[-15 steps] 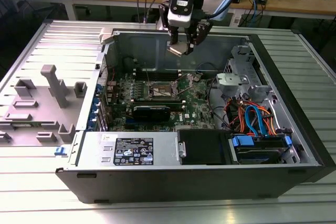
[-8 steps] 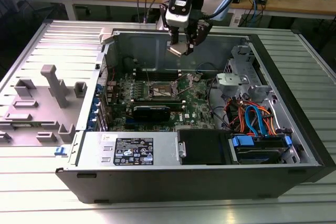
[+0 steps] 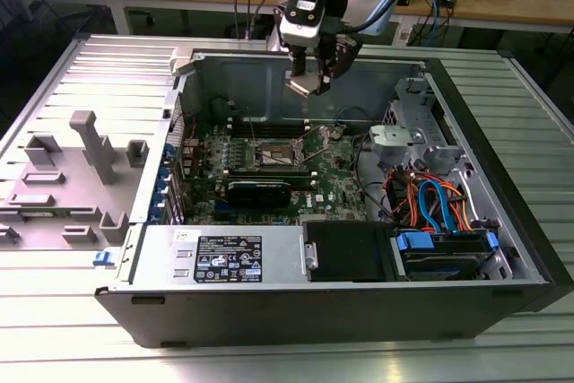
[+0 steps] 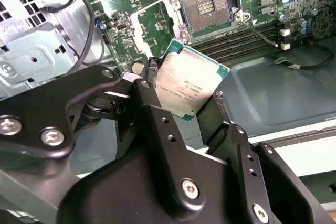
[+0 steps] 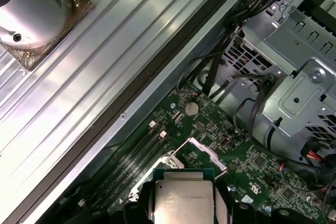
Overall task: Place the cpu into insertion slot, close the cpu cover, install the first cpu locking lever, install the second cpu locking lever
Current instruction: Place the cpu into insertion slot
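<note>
The pincer (image 4: 185,80) is gripping the cpu (image 4: 191,83) by two opposite edges, fingers closed on it, hanging above the motherboard (image 3: 341,172) inside the open case (image 3: 269,311). The slot (image 4: 207,6) is lying bare below, cover (image 5: 207,153) raised beside it.

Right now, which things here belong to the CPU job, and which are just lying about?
Job: cpu, held in the gripper; insertion slot; cpu cover, raised.
Lying about: grey plastic parts; blue cables; drive cage.
</note>
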Controlling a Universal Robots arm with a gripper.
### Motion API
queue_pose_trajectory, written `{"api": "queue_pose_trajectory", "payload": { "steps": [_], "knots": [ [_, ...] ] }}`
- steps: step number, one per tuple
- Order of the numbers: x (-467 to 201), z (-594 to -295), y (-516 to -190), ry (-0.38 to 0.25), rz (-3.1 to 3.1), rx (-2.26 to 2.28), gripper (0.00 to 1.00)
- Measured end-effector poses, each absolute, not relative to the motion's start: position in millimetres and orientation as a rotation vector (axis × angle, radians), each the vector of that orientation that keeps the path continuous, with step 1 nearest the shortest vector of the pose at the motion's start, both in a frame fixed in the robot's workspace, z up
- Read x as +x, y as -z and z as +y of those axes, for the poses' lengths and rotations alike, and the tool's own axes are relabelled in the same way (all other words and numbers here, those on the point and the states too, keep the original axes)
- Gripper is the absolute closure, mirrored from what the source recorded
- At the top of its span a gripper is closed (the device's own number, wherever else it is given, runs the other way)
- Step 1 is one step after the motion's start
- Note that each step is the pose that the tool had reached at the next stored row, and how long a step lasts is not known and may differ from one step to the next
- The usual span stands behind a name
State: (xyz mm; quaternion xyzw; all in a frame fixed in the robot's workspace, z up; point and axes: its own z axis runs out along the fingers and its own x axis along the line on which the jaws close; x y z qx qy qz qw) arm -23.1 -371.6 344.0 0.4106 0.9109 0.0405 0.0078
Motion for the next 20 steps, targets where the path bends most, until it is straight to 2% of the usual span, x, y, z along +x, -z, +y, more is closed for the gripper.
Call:
{"api": "queue_pose_trajectory", "payload": {
  "steps": [20],
  "knots": [
    [-23.5,-371.7,-338.5,-0.122,2.712,1.537,0.46]
  ]
}}
